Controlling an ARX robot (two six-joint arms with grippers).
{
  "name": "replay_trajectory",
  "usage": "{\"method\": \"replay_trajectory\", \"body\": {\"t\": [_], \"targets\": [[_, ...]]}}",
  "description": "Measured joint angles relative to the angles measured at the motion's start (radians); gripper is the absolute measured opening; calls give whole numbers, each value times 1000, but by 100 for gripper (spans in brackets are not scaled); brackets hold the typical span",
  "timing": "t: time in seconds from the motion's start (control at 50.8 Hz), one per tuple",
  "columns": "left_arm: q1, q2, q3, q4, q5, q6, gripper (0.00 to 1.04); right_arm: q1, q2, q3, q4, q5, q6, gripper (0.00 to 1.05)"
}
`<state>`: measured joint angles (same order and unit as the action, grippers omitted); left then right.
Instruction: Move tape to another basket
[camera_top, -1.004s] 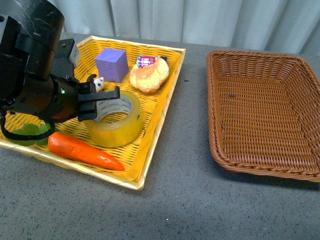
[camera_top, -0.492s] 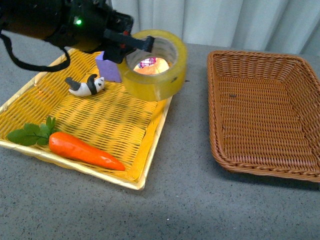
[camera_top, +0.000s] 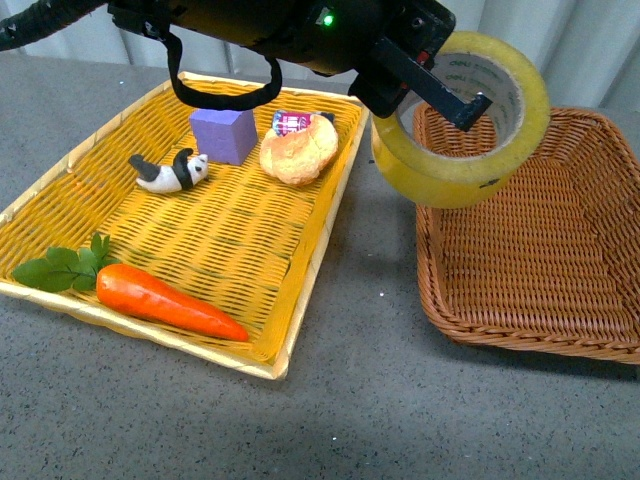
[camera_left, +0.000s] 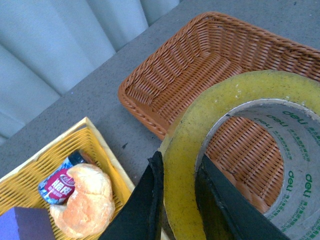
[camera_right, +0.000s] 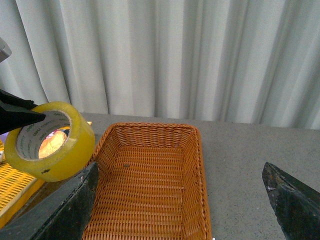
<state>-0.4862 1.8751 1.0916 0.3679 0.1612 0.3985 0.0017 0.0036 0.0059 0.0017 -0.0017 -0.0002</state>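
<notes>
My left gripper (camera_top: 432, 88) is shut on the tape (camera_top: 462, 150), a wide yellowish roll with a pale printed core, and holds it in the air over the near-left rim of the brown wicker basket (camera_top: 540, 240). In the left wrist view the black fingers (camera_left: 145, 200) pinch the roll's wall (camera_left: 182, 165), one outside, one inside, with the basket (camera_left: 200, 65) below. The right wrist view shows the tape (camera_right: 65, 150) beside the empty basket (camera_right: 150, 185). My right gripper (camera_right: 180, 200) is open and empty short of the basket's near end.
A flat yellow woven tray (camera_top: 60, 170) on the left holds a carrot (camera_top: 170, 302), green leaves (camera_top: 62, 265), a panda figure (camera_top: 170, 172), a purple cube (camera_top: 224, 133), a bread roll (camera_top: 298, 152) and a small packet (camera_top: 291, 122). Grey tabletop (camera_top: 380, 400) lies between tray and basket. Curtains stand behind.
My left arm has lifted the tape out of the yellow tray and carried it right, from over the tray's far edge to above the brown basket's left rim.
</notes>
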Motion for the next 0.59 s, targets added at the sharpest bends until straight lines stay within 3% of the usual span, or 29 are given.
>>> {"method": "replay_trajectory", "body": {"t": [0.217,0.591], "targets": [[-15,0,-9,-11,77,52,16,0,0,0,0,0,0,96],[-23,-19,-34,-59,106,110,16,0,0,0,0,0,0,96]]}}
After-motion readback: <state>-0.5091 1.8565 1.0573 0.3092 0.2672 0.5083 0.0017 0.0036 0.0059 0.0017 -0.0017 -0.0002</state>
